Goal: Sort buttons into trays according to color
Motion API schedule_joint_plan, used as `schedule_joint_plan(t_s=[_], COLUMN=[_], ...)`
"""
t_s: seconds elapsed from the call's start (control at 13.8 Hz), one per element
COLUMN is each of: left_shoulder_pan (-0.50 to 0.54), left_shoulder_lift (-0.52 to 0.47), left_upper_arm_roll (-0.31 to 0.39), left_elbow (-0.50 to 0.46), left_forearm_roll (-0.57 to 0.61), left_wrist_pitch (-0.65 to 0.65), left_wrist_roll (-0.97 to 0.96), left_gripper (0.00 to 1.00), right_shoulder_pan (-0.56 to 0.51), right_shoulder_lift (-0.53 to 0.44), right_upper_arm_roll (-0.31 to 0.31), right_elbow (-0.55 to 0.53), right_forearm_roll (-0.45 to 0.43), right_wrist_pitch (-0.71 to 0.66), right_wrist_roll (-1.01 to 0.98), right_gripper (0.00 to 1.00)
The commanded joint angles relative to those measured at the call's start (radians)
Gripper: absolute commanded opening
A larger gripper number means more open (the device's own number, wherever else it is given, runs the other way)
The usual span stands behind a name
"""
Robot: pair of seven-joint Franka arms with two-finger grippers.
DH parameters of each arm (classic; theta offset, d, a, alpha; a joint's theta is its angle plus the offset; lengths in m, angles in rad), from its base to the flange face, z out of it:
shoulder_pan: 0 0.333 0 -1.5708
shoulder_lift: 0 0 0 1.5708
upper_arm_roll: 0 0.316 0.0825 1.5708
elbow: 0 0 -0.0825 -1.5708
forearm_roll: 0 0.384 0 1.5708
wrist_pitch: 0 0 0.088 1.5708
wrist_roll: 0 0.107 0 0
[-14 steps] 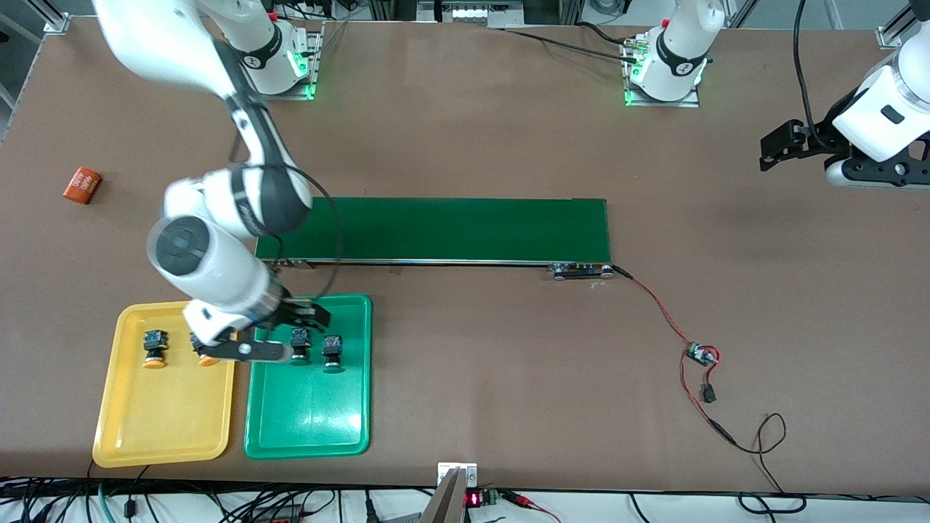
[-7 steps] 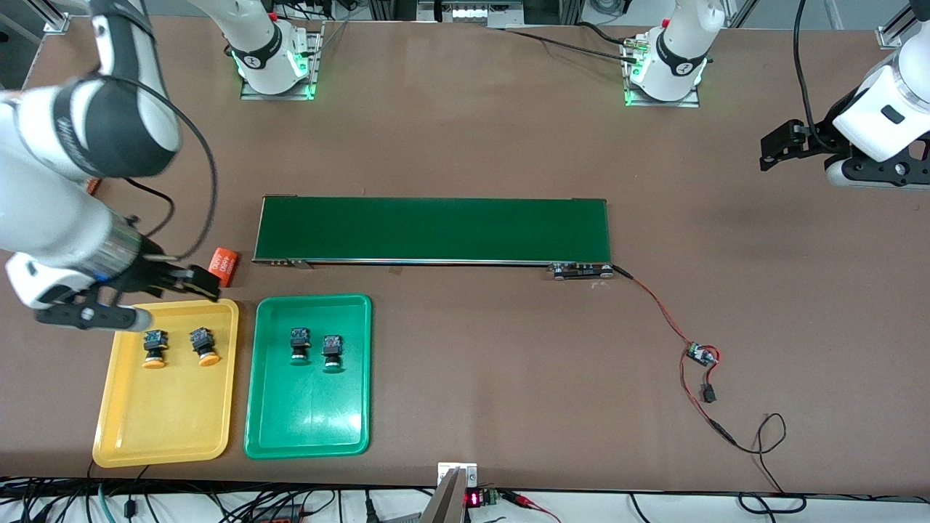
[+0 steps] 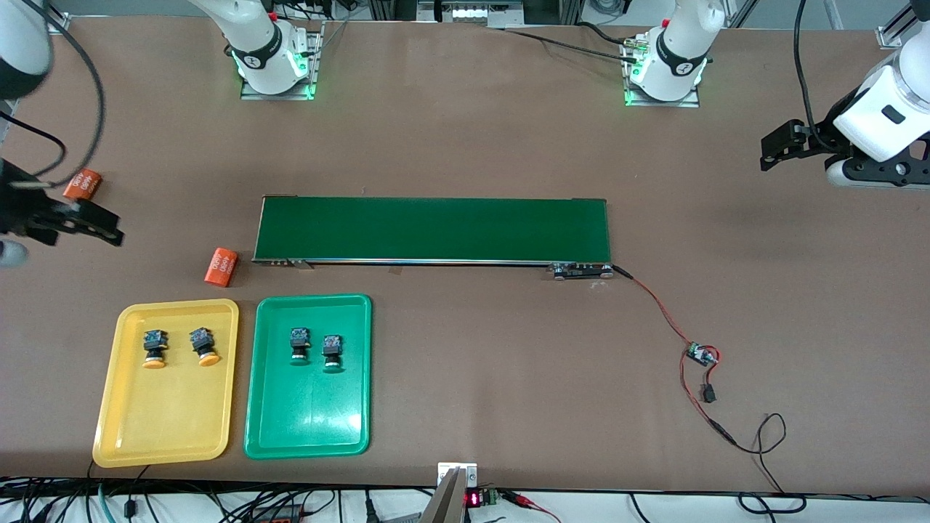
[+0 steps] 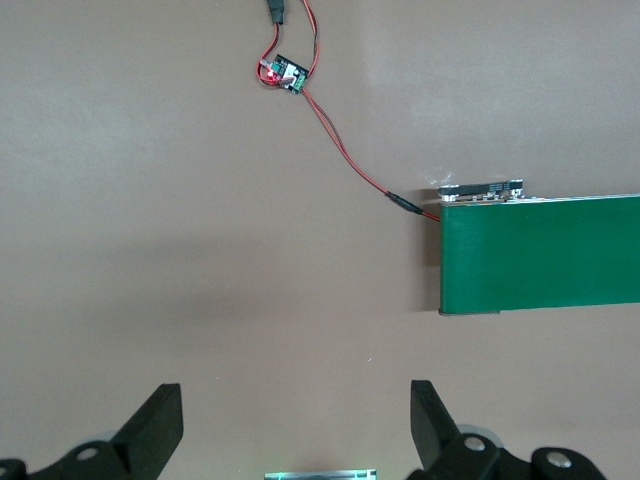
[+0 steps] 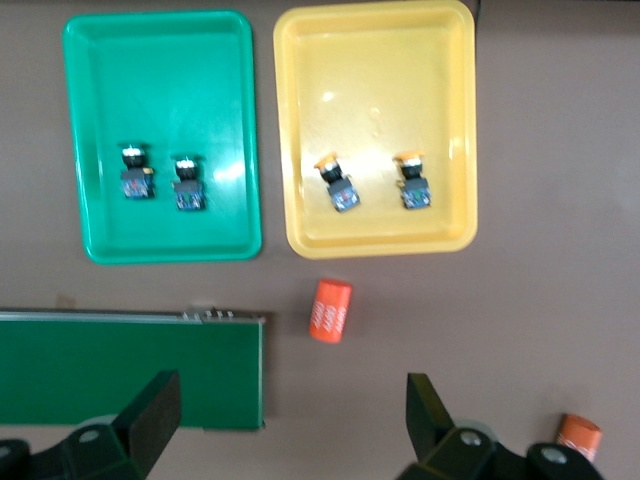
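Note:
Two yellow-orange buttons (image 3: pixel 153 347) (image 3: pixel 203 346) lie side by side in the yellow tray (image 3: pixel 163 425). Two green buttons (image 3: pixel 299 344) (image 3: pixel 332 351) lie in the green tray (image 3: pixel 309 418) beside it. The right wrist view shows both trays, green (image 5: pixel 160 60) and yellow (image 5: pixel 375 60), each with its pair of buttons. My right gripper (image 3: pixel 73 245) (image 5: pixel 290 420) hangs open and empty over bare table at the right arm's end, clear of the trays. My left gripper (image 3: pixel 799 163) (image 4: pixel 297 420) waits open and empty over the table at the left arm's end.
A long dark-green conveyor belt (image 3: pixel 432 229) lies mid-table, farther from the front camera than the trays. Two orange cylinders (image 3: pixel 221 266) (image 3: pixel 81 184) lie near its end by the right arm. A red wire runs from the belt to a small circuit board (image 3: pixel 702 354).
My right arm has swung up and away from over the trays toward the right arm's end of the table, uncovering all the buttons. The left arm has not moved.

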Motion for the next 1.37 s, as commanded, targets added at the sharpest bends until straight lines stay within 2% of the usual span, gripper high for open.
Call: schedule_joint_plan(t_s=[0.0,0.14,0.36,0.72,1.01,1.3], left_shoulder_pan=[0.003,0.003,0.003,0.004,0.004,0.004], left_shoulder_lift=[-0.006,-0.006,-0.006,-0.006,-0.006,-0.006], left_upper_arm_roll=[-0.003,-0.003,-0.003,-0.003,-0.003,-0.003], left_elbow=[0.015,0.015,0.015,0.014,0.014,0.014], left_forearm_roll=[0.013,0.013,0.013,0.013,0.013,0.013], left_wrist_pitch=[-0.021,-0.021,-0.021,-0.021,-0.021,-0.021], left_wrist_roll=[0.008,0.008,0.008,0.009,0.009,0.008], left_gripper=[1.0,1.0,1.0,1.0,1.0,1.0], right_shoulder_pan=[-0.015,-0.005,-0.014,-0.008,-0.005,-0.003], right_shoulder_lift=[-0.049,-0.082,-0.141,-0.165,-0.223,-0.215], right_upper_arm_roll=[0.007,0.01,0.01,0.011,0.016,0.021], right_elbow=[-0.04,-0.078,-0.168,-0.185,-0.264,-0.247], right_forearm_roll=[-0.004,-0.006,-0.012,-0.026,-0.026,-0.021], right_wrist_pitch=[-0.071,-0.1,-0.051,-0.039,0.001,-0.022], right_wrist_roll=[-0.027,-0.001,0.004,0.006,0.006,0.042], right_gripper=[1.0,1.0,1.0,1.0,1.0,1.0])
